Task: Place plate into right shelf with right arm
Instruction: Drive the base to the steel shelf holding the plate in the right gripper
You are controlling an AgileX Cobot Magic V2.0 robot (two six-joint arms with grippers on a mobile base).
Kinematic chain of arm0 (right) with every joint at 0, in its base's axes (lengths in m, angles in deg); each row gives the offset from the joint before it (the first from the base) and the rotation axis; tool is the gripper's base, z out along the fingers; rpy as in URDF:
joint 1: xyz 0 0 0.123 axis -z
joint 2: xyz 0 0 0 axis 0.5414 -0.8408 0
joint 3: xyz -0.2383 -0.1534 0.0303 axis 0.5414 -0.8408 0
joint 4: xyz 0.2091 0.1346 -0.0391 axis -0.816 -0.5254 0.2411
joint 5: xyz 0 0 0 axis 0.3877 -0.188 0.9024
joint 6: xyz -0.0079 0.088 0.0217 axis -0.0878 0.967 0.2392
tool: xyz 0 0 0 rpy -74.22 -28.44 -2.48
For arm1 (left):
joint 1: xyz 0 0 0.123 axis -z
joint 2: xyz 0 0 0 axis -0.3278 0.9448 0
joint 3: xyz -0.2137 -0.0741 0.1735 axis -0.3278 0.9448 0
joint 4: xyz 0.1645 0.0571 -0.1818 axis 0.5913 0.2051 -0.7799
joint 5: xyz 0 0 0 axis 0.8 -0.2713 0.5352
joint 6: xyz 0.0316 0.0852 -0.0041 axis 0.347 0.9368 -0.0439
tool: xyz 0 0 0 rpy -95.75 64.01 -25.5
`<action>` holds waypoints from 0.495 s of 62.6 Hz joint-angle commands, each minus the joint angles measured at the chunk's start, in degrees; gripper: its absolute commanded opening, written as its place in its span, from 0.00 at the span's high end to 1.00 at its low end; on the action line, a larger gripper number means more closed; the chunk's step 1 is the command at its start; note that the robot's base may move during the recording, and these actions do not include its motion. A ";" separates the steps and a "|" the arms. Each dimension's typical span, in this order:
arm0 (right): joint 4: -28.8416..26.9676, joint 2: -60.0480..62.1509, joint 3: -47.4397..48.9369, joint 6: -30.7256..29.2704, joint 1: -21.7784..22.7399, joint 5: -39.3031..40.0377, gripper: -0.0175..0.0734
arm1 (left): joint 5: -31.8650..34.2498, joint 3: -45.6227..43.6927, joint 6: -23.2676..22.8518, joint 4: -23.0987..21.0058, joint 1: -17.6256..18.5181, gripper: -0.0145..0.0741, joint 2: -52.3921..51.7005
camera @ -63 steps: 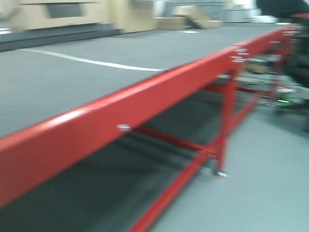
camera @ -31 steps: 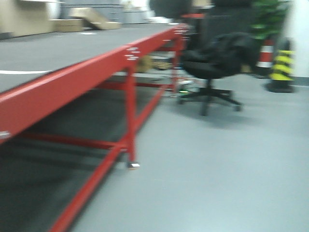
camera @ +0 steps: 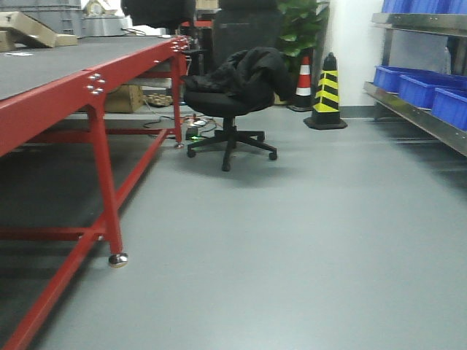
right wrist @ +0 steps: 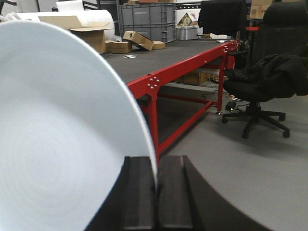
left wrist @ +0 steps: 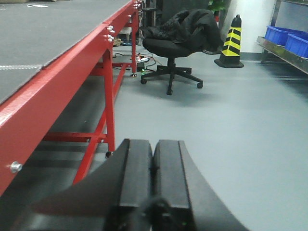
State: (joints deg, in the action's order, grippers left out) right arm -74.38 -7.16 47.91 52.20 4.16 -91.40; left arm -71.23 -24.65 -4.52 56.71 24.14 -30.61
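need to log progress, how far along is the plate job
Done: the plate is picked up, clamped on edge in the right gripper. In hand: getting it to the right shelf, which shows with its blue bins at the right edge of the front view, not yet close. Left: reach the shelf and set the plate on it. The left gripper is shut, empty.

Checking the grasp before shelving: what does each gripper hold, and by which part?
The right gripper pinches the plate by its rim; the left gripper is shut, holding nothing.
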 commanded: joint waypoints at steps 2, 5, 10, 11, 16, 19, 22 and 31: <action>-0.37 -0.95 1.53 0.00 0.16 6.08 0.73 | 4.91 0.46 -0.19 -0.33 0.38 0.89 -0.29; -0.37 -0.95 1.53 0.00 0.16 6.08 0.73 | 4.91 0.46 -0.19 -0.33 0.38 0.89 -0.29; -0.37 -0.95 1.53 0.00 0.16 6.08 0.73 | 4.91 0.46 -0.19 -0.33 0.38 0.89 -0.29; -0.37 -0.95 1.53 0.00 0.16 6.08 0.73 | 4.91 0.46 -0.19 -0.33 0.38 0.89 -0.29; -0.37 -0.95 1.53 0.00 0.16 6.08 0.73 | 4.91 0.46 -0.19 -0.33 0.38 0.89 -0.29; -0.37 -0.95 1.53 0.00 0.16 6.08 0.73 | 4.91 0.46 -0.19 -0.33 0.38 0.89 -0.29; -0.37 -0.95 1.53 0.00 0.16 6.08 0.73 | 4.91 0.46 -0.19 -0.33 0.38 0.89 -0.29; -0.37 -0.95 1.53 0.00 0.16 6.08 0.73 | 4.91 0.46 -0.19 -0.33 0.38 0.89 -0.29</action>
State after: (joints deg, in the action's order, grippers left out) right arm -74.48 -7.16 47.91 52.20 4.16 -91.30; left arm -71.23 -24.65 -4.52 56.71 24.14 -30.61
